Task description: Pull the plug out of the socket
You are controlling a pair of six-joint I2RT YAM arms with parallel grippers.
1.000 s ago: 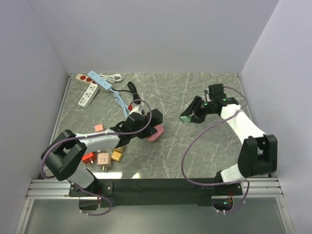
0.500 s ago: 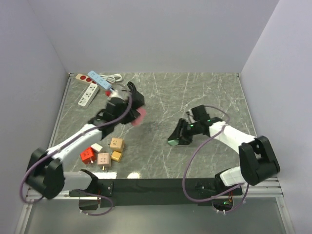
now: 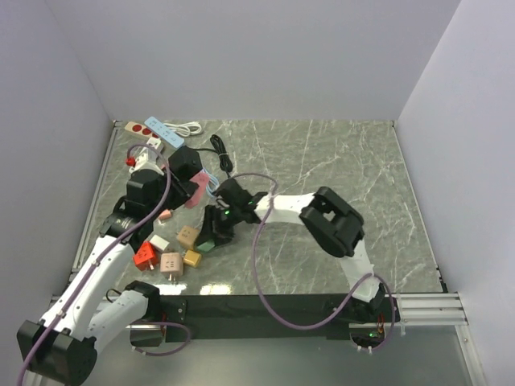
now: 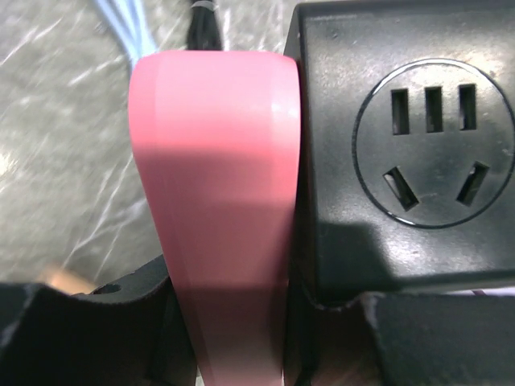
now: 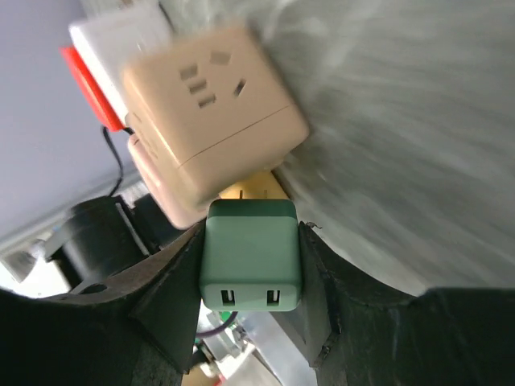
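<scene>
The right arm has been swinging from the right half of the worktop (image 3: 338, 161) across to the left. Its right gripper (image 3: 212, 235) is now reaching in among the small cubes (image 3: 173, 261) near the left arm. Its jaws are pinching a green plug (image 5: 249, 253) with two slots in its near face, and that plug has been travelling with them the whole way. In the right wrist view a small yellow plug is showing between the green plug and a beige socket cube (image 5: 213, 121) just beyond it. Meanwhile the left arm has been pulling back from the middle of the worktop toward the far-left corner. The left gripper (image 3: 187, 182) is hanging above the surface there. Its jaws are gripping a pink piece, with a black socket (image 4: 402, 153) pressed against its side. The round outlet face of the socket is showing empty. Whether the pink piece is plugged into another face is not visible. Because the green plug was already being carried clear of any socket, I am judging it as already freed. The right arm is probably bringing it in to set down. The black-and-pink pair is looking like the joint yet to be parted, and the arms are now standing close enough to work on it together.
</scene>
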